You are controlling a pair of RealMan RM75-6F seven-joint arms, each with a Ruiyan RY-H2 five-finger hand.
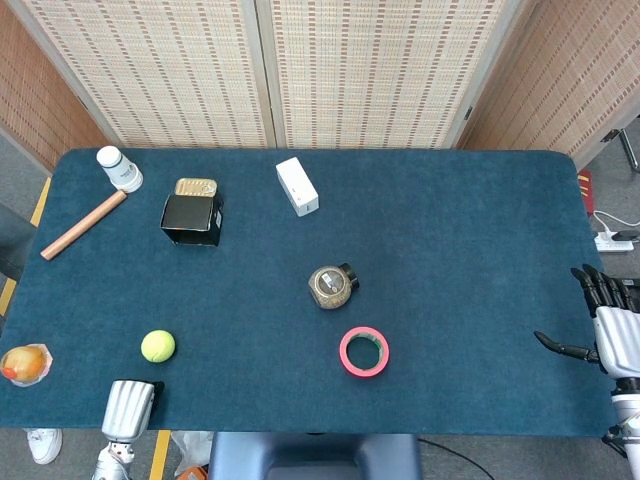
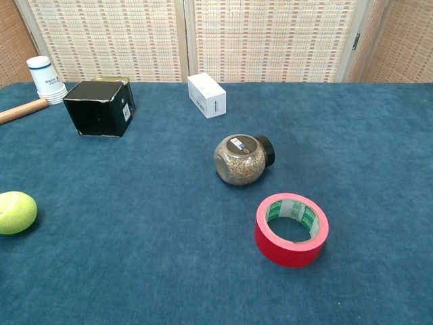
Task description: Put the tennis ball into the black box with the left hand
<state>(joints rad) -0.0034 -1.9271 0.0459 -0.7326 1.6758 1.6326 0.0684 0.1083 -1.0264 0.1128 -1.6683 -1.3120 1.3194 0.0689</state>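
The yellow-green tennis ball (image 1: 157, 346) lies on the blue table near its front left; the chest view shows the tennis ball (image 2: 15, 212) at the left edge. The black box (image 1: 192, 219) lies toward the back left with its open side facing the front, also seen as the black box (image 2: 100, 107). My left hand (image 1: 128, 405) sits at the table's front edge, just below and left of the ball, not touching it; its silver back and part of its black thumb show. My right hand (image 1: 605, 325) hovers off the table's right edge with fingers spread and nothing in it.
A round jar (image 1: 331, 286) and a red tape roll (image 1: 364, 351) lie mid-table. A white carton (image 1: 298, 187), a tin (image 1: 195, 187), a paper cup (image 1: 119, 169) and a wooden rod (image 1: 83, 224) are at the back left. A wrapped fruit (image 1: 24, 363) sits at the front left corner.
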